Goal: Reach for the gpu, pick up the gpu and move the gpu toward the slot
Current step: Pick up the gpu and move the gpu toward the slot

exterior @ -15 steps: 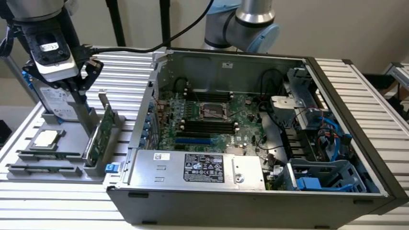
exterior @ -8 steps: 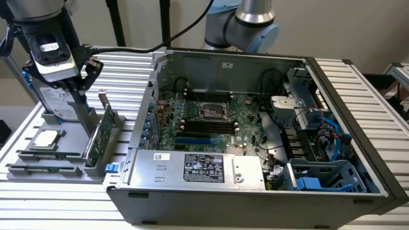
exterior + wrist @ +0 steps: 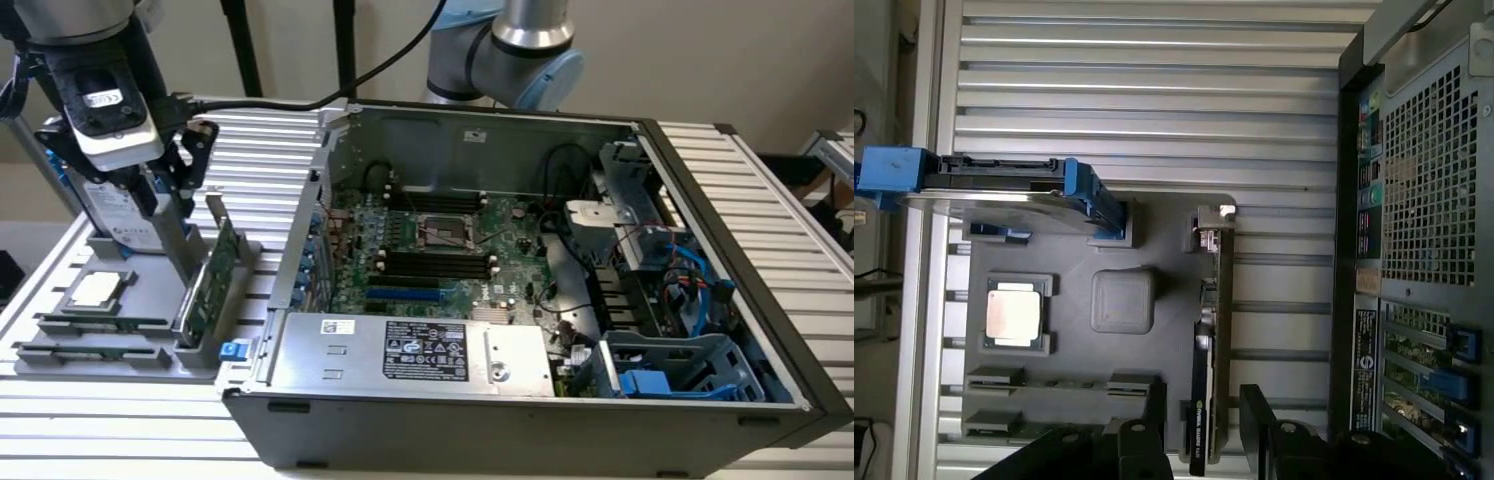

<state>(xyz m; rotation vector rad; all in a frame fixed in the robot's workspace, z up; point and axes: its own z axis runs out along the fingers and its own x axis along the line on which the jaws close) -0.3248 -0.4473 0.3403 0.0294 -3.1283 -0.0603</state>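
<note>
Wrist view, gripper: we see the gripper (image 3: 1204,390) open, with one dark finger on each side of the gpu (image 3: 1212,300). As far as we can tell, neither finger touches it.
Wrist view, gpu: it stands on edge in the grey holder (image 3: 1169,330), its metal bracket at the end away from the fingers.
Wrist view, progress: we judge the reach nearly complete. The grasp, the lift and the move toward the slot are not yet done.
Wrist view, materials: a thin, flat green board with a narrow silver bracket, and a matte, moulded holder with shaped pockets.
Exterior view, place: the holder sits near the counter (image 3: 267,140) edge on the exterior view's left, just beside the open computer case (image 3: 534,250).
Exterior view, materials: the counter is ribbed bright aluminium and the case is grey sheet metal.
</note>
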